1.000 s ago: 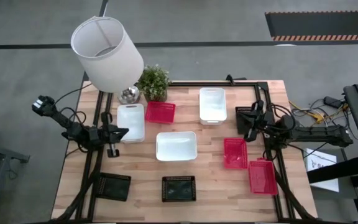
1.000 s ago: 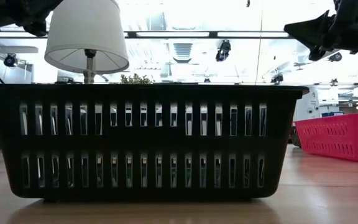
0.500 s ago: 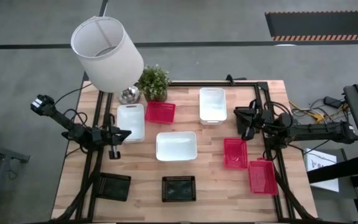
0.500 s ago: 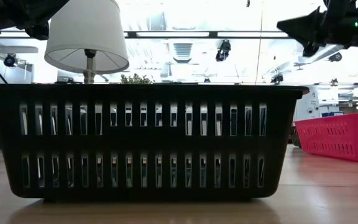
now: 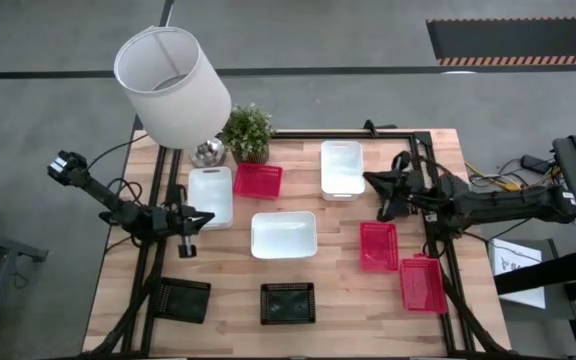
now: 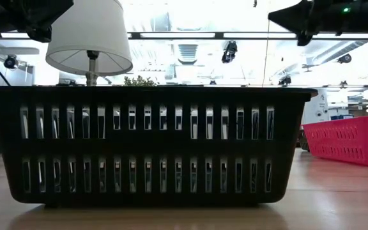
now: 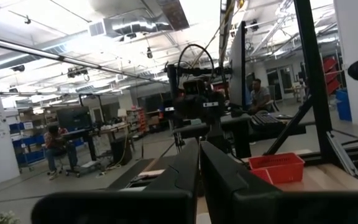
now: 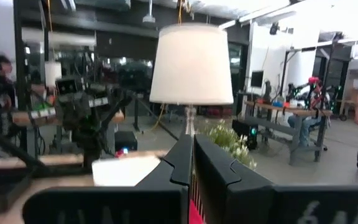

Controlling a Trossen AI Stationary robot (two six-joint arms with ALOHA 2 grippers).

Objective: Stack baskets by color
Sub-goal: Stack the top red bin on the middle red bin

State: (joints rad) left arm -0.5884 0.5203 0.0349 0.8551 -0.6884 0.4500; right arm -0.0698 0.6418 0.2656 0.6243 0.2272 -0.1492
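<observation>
Baskets are all loose on the table, none nested yet. Take the middle white basket as your landmark: a second white basket sits beyond it toward the lamp, with a red basket touching that one's side, and a third white basket lies on the far side toward the right arm. Two more red baskets lie on the landmark's right, close together. Two black baskets show, along the near edge; you'll find a third under the right arm.

Your left gripper hovers beside the lamp-side white basket, fingers fully closed, holding nothing. Your right gripper is likewise shut and empty, between the far white basket and the nearest red one.

Watch this: descend with closed fingers and you'd likely shove a basket rather than grasp it. The lampshade and potted plant crowd the far corner, so a careless reach there could tip either.
</observation>
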